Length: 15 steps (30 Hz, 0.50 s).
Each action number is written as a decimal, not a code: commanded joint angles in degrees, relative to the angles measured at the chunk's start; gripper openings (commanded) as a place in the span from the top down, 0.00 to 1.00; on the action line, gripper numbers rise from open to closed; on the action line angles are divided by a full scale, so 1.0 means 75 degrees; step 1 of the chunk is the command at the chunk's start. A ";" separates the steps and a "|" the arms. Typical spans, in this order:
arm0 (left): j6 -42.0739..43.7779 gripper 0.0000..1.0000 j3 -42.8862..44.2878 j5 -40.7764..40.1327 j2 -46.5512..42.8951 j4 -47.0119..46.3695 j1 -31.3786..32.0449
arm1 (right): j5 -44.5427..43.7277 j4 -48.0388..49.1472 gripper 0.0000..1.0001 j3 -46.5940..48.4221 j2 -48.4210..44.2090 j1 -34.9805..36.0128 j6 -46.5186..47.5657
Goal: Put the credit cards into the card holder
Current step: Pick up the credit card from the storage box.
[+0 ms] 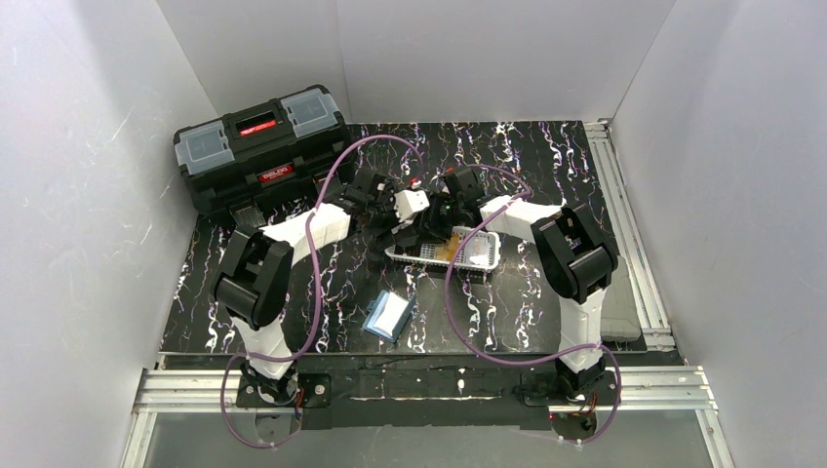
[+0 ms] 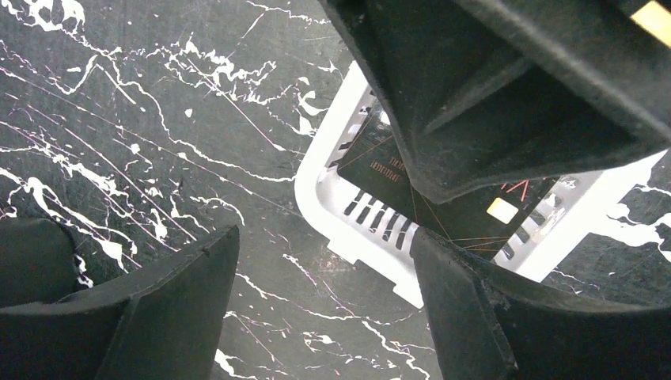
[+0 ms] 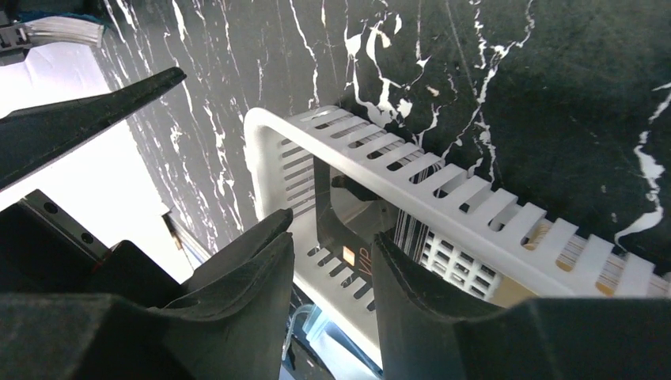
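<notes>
Toolbox [image 1: 261, 146] fills the rear-left corner. Card holder [image 1: 388, 315] lies on open worktop [image 1: 507, 312], well clear of the basket [image 1: 485, 261]. Left gripper [image 2: 324, 245] hangs at the basket's left rim, jaws wide apart. Black card [image 2: 380, 170] sits in the basket between the right gripper [image 3: 332, 233] jaws; grip cannot be told.

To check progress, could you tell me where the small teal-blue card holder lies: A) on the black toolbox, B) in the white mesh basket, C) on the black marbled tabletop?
C: the teal-blue card holder lies on the marbled tabletop, apart from the white basket.
</notes>
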<state>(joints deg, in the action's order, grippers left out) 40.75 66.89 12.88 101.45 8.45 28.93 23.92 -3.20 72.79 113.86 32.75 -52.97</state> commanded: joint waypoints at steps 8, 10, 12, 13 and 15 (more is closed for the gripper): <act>0.0040 0.22 -0.0137 0.0098 -0.0351 -0.0209 -0.0072 | -0.0860 -0.0625 0.40 0.0352 -0.0228 0.0028 0.0485; 0.0084 0.22 -0.0193 0.0081 -0.0328 -0.0279 -0.0072 | -0.0809 -0.0550 0.40 0.0355 -0.0130 0.0036 0.0440; 0.0199 0.23 -0.0302 0.0058 -0.0315 -0.0391 -0.0063 | -0.0783 -0.0502 0.40 0.0414 -0.0038 0.0039 0.0431; 0.0241 0.23 -0.0367 0.0038 -0.0298 -0.0476 -0.0061 | -0.0765 -0.0499 0.40 0.0459 0.0003 0.0039 0.0436; 0.0302 0.23 -0.0423 -0.0041 -0.0243 -0.0601 -0.0038 | -0.0715 -0.0472 0.40 0.0541 0.0073 0.0049 0.0420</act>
<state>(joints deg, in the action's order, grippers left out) 41.58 65.39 12.86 101.45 5.61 28.67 18.37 -7.35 73.69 113.73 32.75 -50.33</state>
